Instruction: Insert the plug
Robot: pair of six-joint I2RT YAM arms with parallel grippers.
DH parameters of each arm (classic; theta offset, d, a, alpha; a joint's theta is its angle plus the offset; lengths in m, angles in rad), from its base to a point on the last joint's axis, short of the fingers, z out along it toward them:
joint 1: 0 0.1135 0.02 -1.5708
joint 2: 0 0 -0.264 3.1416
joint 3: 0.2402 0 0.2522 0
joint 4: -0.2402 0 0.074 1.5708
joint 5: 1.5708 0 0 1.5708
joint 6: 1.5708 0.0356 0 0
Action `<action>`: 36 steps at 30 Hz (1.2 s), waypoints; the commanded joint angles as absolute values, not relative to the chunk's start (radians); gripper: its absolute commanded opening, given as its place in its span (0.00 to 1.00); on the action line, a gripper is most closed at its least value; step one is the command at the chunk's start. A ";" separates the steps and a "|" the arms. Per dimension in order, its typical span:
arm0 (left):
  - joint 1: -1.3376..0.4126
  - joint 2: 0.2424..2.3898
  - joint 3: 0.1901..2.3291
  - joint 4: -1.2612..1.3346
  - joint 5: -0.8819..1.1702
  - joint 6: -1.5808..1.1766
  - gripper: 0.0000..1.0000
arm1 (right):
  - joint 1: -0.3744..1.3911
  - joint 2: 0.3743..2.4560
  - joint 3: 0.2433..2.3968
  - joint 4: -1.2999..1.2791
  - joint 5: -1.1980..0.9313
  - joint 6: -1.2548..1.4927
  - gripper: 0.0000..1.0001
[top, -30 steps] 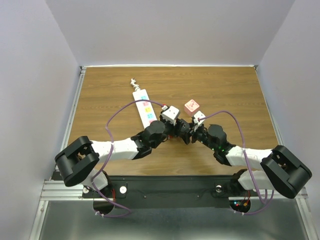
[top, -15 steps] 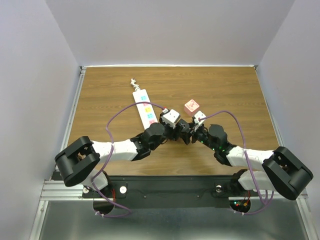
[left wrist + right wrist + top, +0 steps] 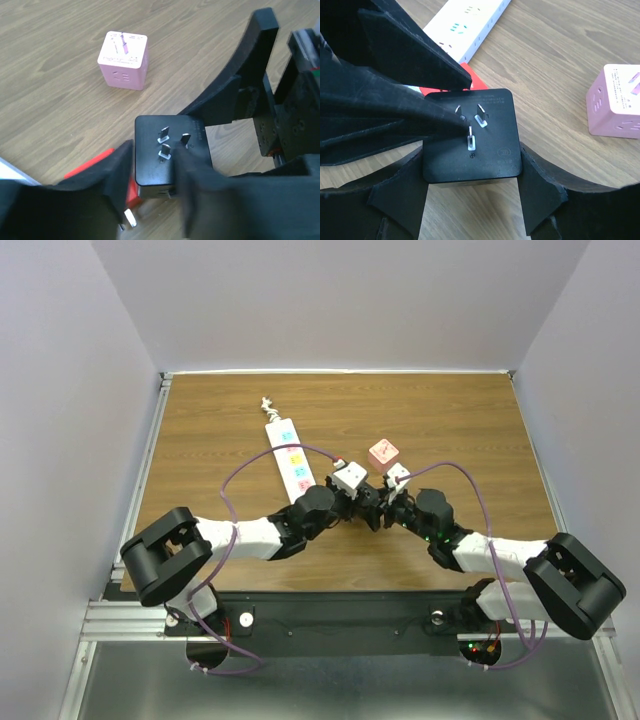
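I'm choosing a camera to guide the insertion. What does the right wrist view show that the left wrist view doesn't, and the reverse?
Right wrist only: the white power strip with its sockets. Left wrist only: the whole pink cube, which the other view cuts off at its edge. Both: the black plug, prongs up, held in the right gripper.

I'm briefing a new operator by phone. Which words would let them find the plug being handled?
On the wooden table, look just front of centre. The black plug is clamped in the right pincer; unlike the pink cube nearby, it is black with three bare metal prongs.
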State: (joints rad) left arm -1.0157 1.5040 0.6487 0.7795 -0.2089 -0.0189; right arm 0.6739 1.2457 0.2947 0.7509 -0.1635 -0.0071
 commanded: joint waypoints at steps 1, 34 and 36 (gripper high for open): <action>-1.020 1.505 0.690 0.862 -0.203 0.026 0.34 | 0.686 1.246 0.333 0.827 -0.216 -0.009 0.01; -0.686 1.103 0.555 0.940 0.121 -0.382 0.00 | 0.684 0.936 0.259 0.896 -0.268 -0.069 0.99; -0.686 1.079 0.555 0.952 0.185 -0.434 0.00 | 0.686 0.934 0.264 0.903 -0.285 -0.086 0.99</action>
